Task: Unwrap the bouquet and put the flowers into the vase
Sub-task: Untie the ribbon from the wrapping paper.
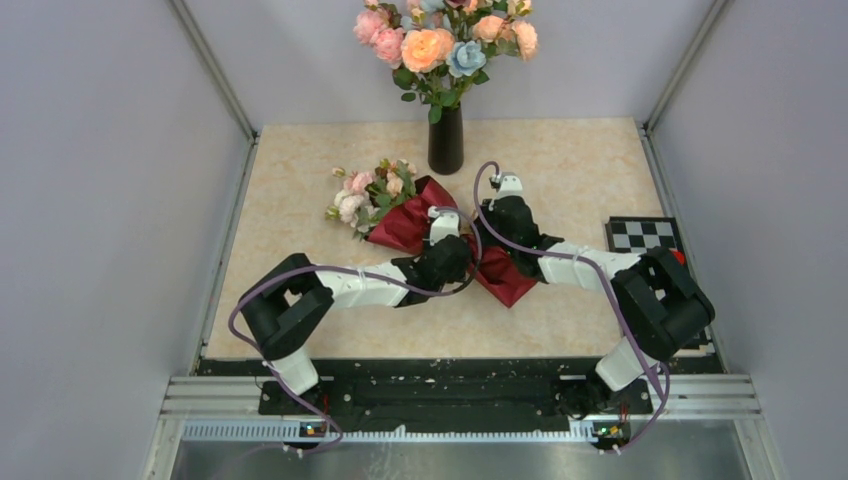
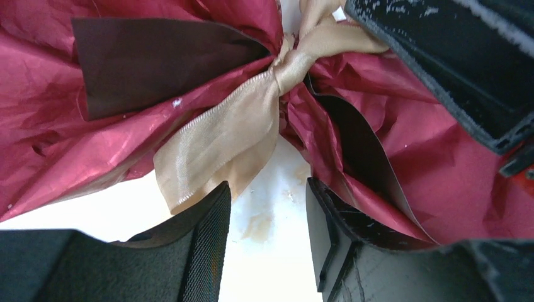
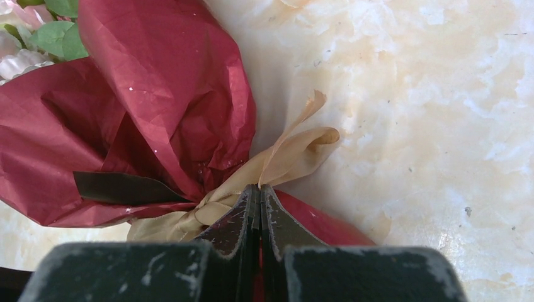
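While it lies at the middle of the table (image 1: 580,300), the bouquet (image 1: 405,222) rests near the black vase (image 1: 446,140); the left gripper (image 2: 267,195) hangs open beside its tan ribbon (image 2: 220,138), the right gripper (image 3: 259,189) clamped shut at the knot.

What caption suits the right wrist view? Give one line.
Right end effector, shut, at the ribbon knot on the bouquet.

Bouquet (image 1: 405,225) on table (image 1: 580,160), before vase (image 1: 446,140)
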Action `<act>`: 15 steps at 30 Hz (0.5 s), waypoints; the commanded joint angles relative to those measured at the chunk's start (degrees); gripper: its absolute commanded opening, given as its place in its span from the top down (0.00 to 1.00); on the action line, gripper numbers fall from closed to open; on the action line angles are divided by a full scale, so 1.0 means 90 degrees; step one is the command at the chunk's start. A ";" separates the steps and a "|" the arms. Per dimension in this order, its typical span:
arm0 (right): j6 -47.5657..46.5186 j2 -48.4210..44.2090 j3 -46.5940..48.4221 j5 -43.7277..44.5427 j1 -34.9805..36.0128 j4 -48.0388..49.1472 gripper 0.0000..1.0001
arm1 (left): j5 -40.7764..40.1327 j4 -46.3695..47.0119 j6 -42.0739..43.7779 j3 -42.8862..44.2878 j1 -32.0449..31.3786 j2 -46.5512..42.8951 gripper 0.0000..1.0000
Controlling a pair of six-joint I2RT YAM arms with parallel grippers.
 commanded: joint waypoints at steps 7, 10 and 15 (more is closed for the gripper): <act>0.0055 -0.0224 -0.0084 -0.0057 -0.0088 0.0307 1.00 | 0.0087 0.0700 0.0115 0.0278 0.0145 0.0395 0.51; 0.0053 -0.0225 -0.0099 -0.0057 -0.0097 0.0314 1.00 | -0.0023 0.0767 0.0224 0.0243 0.0161 0.0396 0.53; 0.0085 -0.0224 -0.0121 -0.0076 -0.0098 0.0355 1.00 | -0.0315 0.0679 0.0472 0.0252 0.0200 0.0446 0.54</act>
